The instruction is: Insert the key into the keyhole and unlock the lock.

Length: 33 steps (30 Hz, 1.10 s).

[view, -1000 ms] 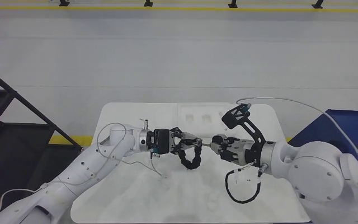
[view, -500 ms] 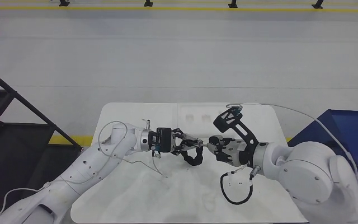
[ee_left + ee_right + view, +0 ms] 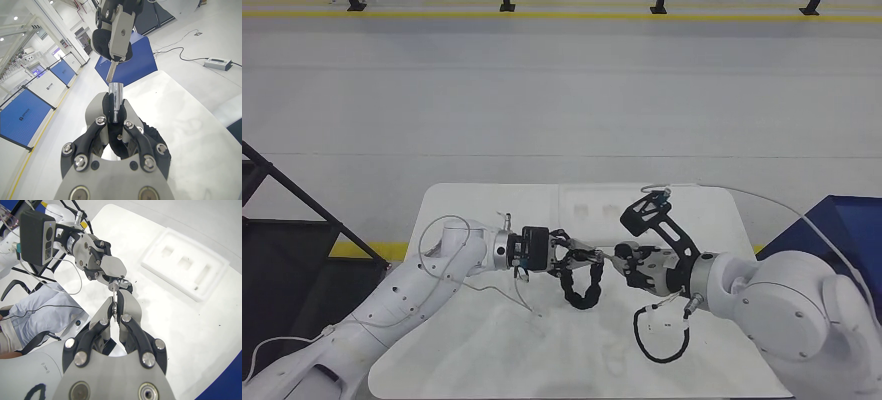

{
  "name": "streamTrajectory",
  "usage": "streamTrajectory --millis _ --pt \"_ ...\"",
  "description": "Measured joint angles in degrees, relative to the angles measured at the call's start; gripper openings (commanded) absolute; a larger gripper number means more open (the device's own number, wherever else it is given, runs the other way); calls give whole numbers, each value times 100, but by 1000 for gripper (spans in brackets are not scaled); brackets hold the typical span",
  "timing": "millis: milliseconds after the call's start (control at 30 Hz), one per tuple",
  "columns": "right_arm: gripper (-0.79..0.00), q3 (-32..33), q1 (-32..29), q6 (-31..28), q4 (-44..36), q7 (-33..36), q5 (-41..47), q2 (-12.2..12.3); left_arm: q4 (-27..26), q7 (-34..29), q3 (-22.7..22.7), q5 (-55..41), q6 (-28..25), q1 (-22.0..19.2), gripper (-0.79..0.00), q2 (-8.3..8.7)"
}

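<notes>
We have the top cam above the arms, angled down over the table with open floor beyond. It's the farthest out. The left wrist cam sits right behind the left gripper, looking along it at the right gripper. The right wrist cam mirrors that, facing back. Both are very close. All three share the spot where the key meets the lock.

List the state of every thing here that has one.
left gripper, shut on lock
right gripper, shut on key
lock, keyhole facing key
key, tip at keyhole, blade mostly outside
foam tray, pockets empty
</notes>
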Motion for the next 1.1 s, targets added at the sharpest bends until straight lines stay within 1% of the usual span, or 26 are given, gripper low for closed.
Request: streamTrajectory --millis 367,1100 --pt "-785 -121 125 74 179 249 27 4 10 17 -103 317 75 41 -785 -12" --pt "-785 -319 323 145 362 328 67 -4 -82 -37 -273 508 38 163 -785 -48"
